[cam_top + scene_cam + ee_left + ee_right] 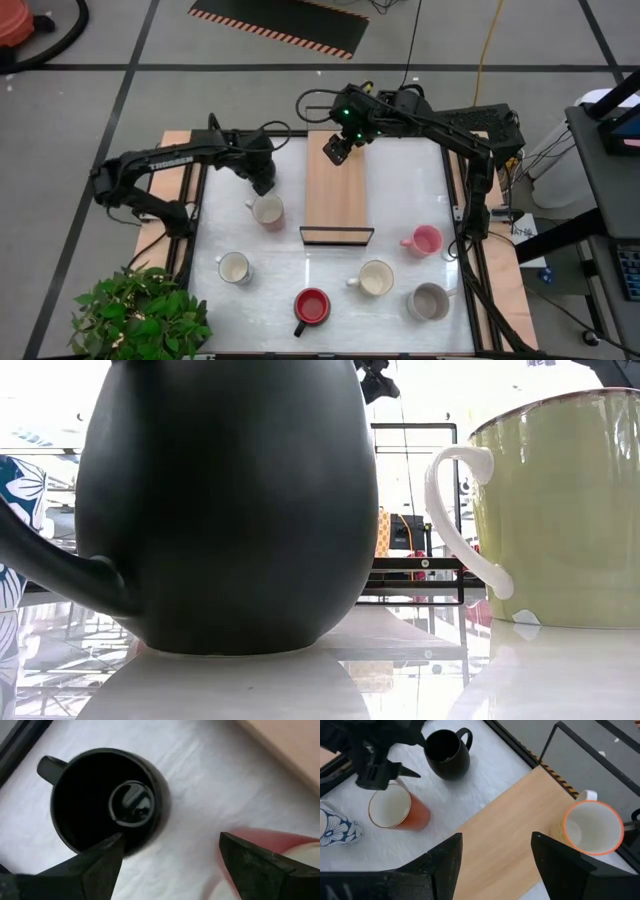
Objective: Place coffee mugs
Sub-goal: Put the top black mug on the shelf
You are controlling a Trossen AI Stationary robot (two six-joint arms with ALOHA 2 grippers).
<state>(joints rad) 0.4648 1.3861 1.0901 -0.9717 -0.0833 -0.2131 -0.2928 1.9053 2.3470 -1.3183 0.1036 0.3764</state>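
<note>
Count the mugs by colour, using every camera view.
Black mug: 1
Red-lined mug: 1
Pink mug: 1
Grey mug: 1
White or cream inside: 4 (plain cream mug, flowered mug, orange-sided mug, orange-rimmed mug on the tray)
Total: 8 mugs

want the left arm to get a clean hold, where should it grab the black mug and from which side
Probably the rim wall opposite the handle, coming straight down from above. The black mug stands upright with its mouth open upward, and the handle sticks out to one side, so one finger can drop inside and one outside. The left gripper is open just beside it, with a red-sided cup close by.
</note>
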